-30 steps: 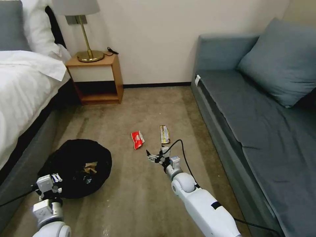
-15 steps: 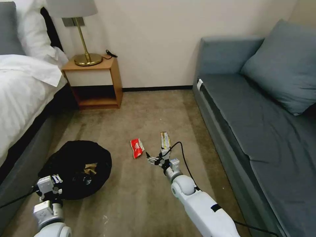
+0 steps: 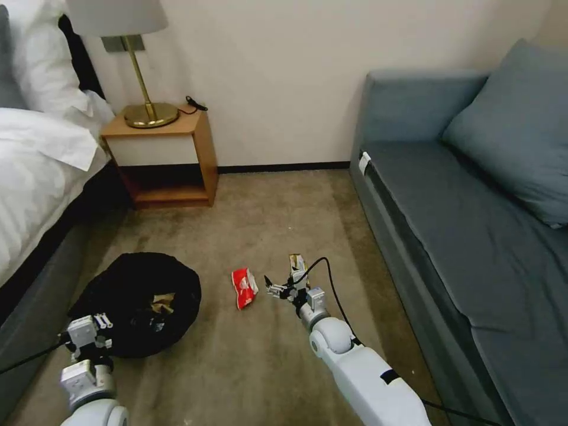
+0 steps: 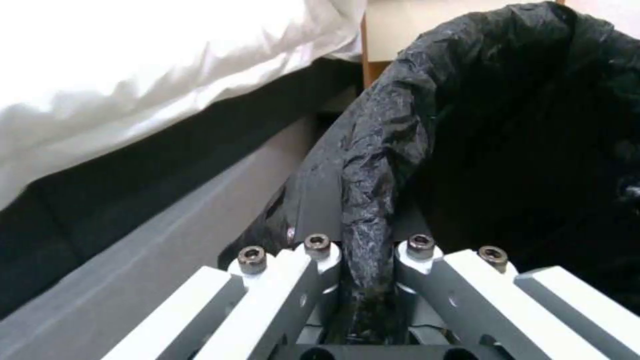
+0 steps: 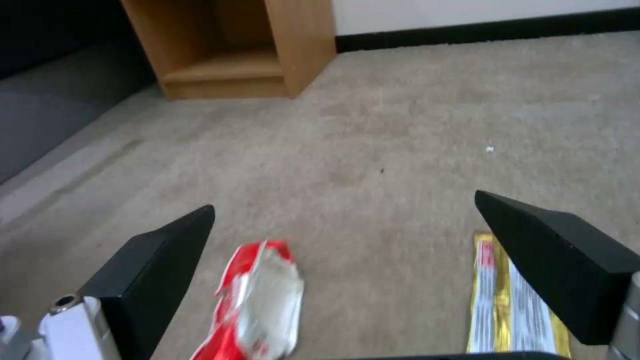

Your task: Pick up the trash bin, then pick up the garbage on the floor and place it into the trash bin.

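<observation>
Wrapper [image 3: 295,262] half-hidden behind released right claw [image 3: 278,289]; left claw [image 4: 363,260] grasps trash bin [image 3: 137,296] liner.

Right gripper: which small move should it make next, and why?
Probably lower the right gripper toward the yellow wrapper and close on it. Its jaws are open above the carpet with the wrapper partly hidden behind the right one, while the left gripper holds the trash bin by its bag rim.

Bin [image 3: 139,302]: crinkly black liner. Packet [image 3: 244,287]: red, white print. Wrapper [image 5: 513,295]: yellow, white panel. Carpet [image 3: 266,225]: beige. Sofa [image 3: 473,236]: blue-grey. Nightstand [image 3: 163,157]: tan wood.
</observation>
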### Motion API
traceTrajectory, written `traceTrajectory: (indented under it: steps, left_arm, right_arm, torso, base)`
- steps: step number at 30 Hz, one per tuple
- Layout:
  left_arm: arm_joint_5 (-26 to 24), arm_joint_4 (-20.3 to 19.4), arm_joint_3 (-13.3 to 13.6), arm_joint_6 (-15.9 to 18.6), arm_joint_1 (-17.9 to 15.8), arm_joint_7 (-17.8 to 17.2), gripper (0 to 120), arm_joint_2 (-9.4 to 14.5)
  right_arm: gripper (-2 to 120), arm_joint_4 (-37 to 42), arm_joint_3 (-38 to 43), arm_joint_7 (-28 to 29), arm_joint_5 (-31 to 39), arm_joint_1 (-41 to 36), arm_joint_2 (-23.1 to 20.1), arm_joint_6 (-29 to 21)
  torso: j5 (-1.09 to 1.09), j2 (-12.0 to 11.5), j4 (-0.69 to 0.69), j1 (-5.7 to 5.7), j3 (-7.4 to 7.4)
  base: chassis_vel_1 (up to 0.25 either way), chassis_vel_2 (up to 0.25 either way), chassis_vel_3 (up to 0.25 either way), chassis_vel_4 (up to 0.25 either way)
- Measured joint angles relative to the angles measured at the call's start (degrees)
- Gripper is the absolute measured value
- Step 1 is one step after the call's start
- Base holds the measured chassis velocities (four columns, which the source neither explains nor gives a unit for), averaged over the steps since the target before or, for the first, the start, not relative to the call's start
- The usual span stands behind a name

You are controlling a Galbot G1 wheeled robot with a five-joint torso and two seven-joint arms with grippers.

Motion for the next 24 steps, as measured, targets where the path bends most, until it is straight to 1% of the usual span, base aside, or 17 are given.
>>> traceTrajectory:
  steps: [7,13,16,24]
  left_arm:
    - [-0.21,0.25,-0.06,-0.02,-0.12,0.00,6,0.09]
    - [-0.29,0.27,-0.16,-0.07,-0.15,0.00,6,0.17]
    - [-0.33,0.27,-0.16,-0.09,-0.15,0.00,6,0.21]
    - [-0.37,0.13,-0.22,-0.19,0.04,0.00,6,0.41]
  right_arm:
    - [100,-0.82,-0.36,-0.16,-2.15,0.02,0.11,1.03]
    - [100,-0.86,-0.75,-0.17,-2.38,0.18,0.20,1.61]
    - [100,-0.84,-1.38,-0.16,-2.66,0.33,0.03,1.82]
    - [100,-0.68,-4.92,-2.04,-3.23,3.00,-1.97,1.59]
  torso:
    - [-0.01,0.00,0.00,0.00,0.00]
    - [0.00,0.00,0.00,0.00,0.00]
    - [0.00,0.00,0.00,0.00,0.01]
    - [0.00,0.00,0.00,0.00,-0.01]
  base:
    - [-0.161,0.167,0.163,-0.169]
    - [-0.138,0.148,0.143,-0.129]
    - [-0.051,0.051,0.055,-0.070]
    - [0.000,0.000,0.000,0.000]
